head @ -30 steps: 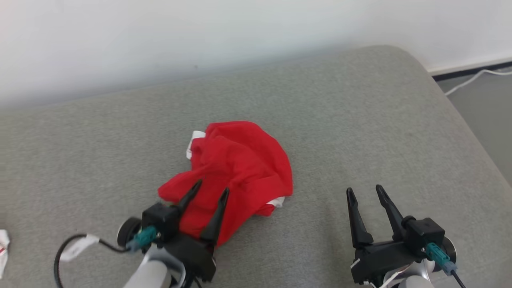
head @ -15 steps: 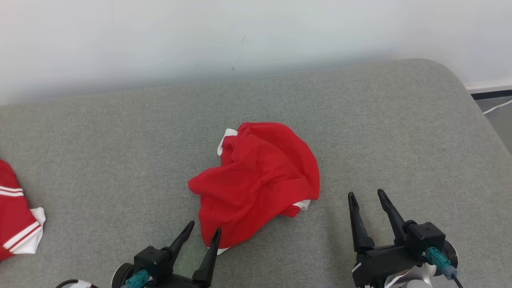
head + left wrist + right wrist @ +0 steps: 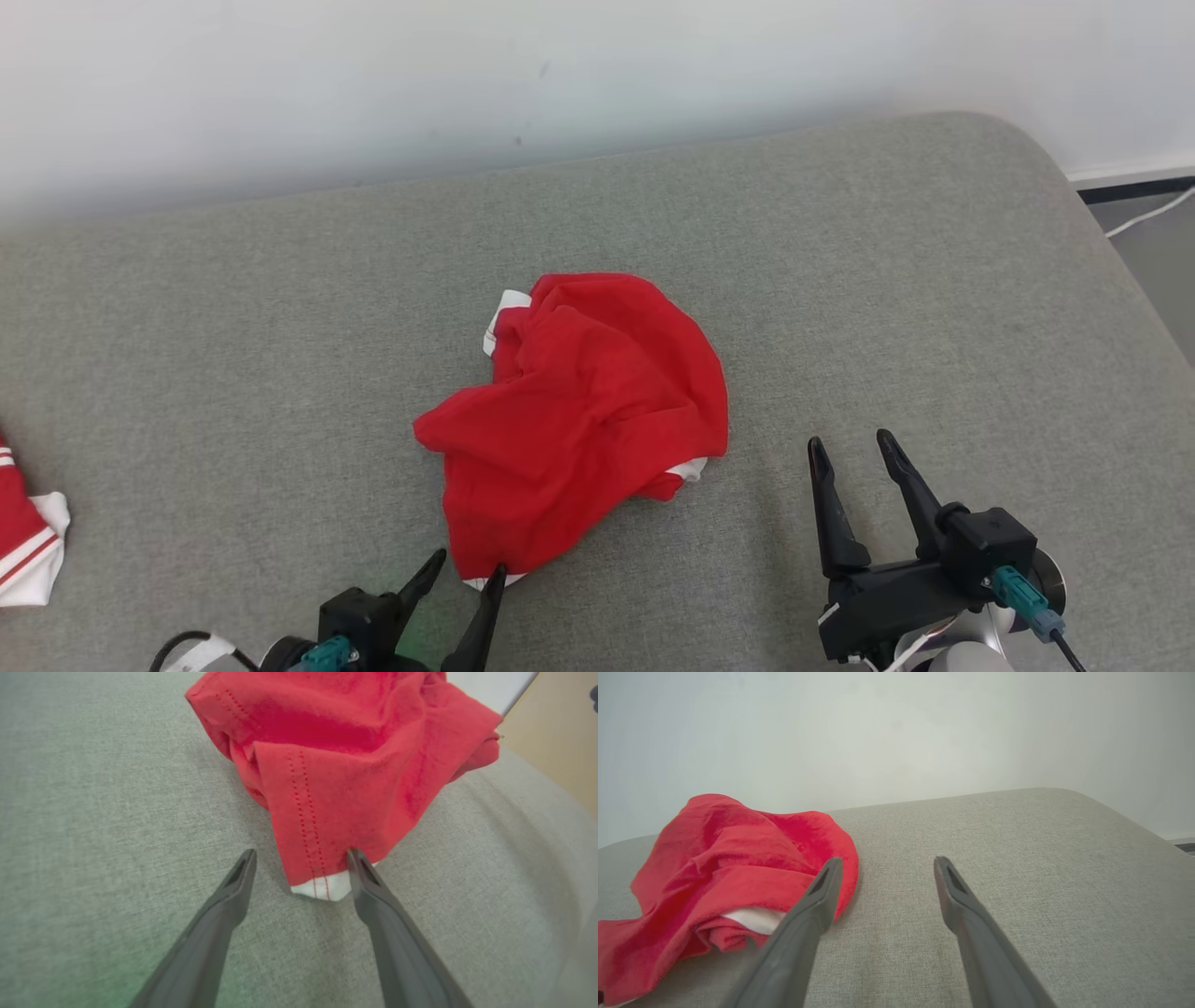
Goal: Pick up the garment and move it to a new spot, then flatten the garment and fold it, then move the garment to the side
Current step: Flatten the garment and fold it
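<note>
Lying well inside cushion (image 3: 887, 280) edges: garment (image 3: 579, 411).

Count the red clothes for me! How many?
2. One crumpled garment lies mid-cushion; a red-and-white cloth sits at the head view's left edge, cut off. More could lie beyond.

Two garments: a crumpled garment (image 3: 579, 411) at the fingertips of the left gripper (image 3: 467, 563), a striped garment (image 3: 28, 546) far to their left. Two grippers, the right gripper (image 3: 849, 440) included, with two fingers each; one cushion (image 3: 887, 280).
</note>
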